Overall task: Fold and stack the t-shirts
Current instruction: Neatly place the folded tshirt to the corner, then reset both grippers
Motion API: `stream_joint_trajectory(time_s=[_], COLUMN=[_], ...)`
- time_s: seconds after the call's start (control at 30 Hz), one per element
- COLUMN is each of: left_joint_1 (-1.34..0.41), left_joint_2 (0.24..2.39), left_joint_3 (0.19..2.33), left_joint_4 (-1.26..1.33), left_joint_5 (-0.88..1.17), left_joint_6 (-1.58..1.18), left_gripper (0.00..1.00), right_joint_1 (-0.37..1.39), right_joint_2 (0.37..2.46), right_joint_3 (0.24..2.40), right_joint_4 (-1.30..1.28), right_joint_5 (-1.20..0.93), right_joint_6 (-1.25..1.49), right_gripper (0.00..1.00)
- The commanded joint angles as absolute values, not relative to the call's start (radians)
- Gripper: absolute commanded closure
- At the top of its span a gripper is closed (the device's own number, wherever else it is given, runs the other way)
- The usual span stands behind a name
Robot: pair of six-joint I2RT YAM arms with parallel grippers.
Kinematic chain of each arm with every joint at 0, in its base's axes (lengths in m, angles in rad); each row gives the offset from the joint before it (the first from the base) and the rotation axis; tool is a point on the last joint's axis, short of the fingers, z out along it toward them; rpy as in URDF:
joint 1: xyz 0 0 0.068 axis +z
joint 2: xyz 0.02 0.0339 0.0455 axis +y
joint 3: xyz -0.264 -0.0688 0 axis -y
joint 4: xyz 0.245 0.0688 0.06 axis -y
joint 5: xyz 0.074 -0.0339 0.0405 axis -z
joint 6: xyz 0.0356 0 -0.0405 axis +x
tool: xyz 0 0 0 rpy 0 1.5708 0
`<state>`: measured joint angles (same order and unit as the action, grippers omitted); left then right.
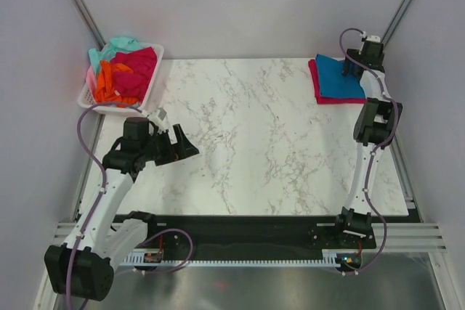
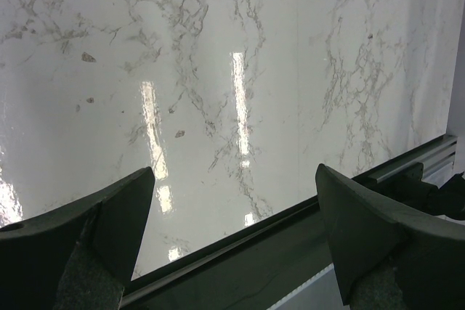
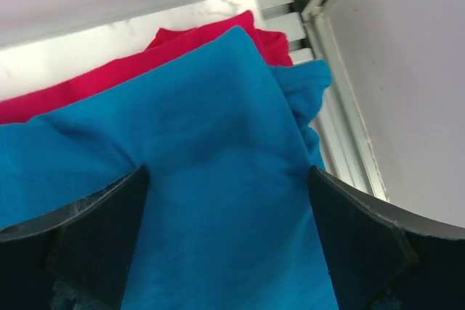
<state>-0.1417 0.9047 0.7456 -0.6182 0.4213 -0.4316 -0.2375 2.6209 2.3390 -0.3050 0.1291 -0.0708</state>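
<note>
At the upper right the teal-blue t-shirt [image 1: 343, 78] is laid folded on the crimson t-shirt [image 1: 336, 100], and the right gripper [image 1: 347, 69] is spread wide just above it. The left gripper [image 1: 186, 143] is held wide and empty at centre left. More t-shirts [image 1: 125, 72] are heaped in the basket [image 1: 151, 85], upper left.

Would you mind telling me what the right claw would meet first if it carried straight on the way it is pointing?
Most likely the blue t-shirt, which fills the space ahead of the open right claw and lies on top of the red t-shirt. Its depth is unclear.
</note>
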Motion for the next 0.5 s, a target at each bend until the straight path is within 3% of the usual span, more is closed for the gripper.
stream_joint_trajectory(time_s=[0.0, 0.33, 0.47], left_joint_1=[-0.141, -0.140, -0.135], left_joint_2=[0.900, 0.830, 0.808], left_joint_3=[0.742, 0.739, 0.739], left_joint_4=[-0.589, -0.586, -0.580], left_joint_5=[0.419, 0.400, 0.417], left_joint_6=[-0.405, -0.408, -0.407], left_gripper=[0.00, 0.00, 0.01], right_joint_1=[-0.252, -0.252, -0.252], right_joint_2=[2.487, 2.163, 1.926], right_joint_3=[2.290, 2.303, 2.152], right_joint_4=[-0.164, -0.140, -0.158], right_joint_5=[0.210, 0.212, 0.138], right_joint_6=[-0.003, 0.150, 0.279], right_gripper=[0.02, 0.02, 0.02])
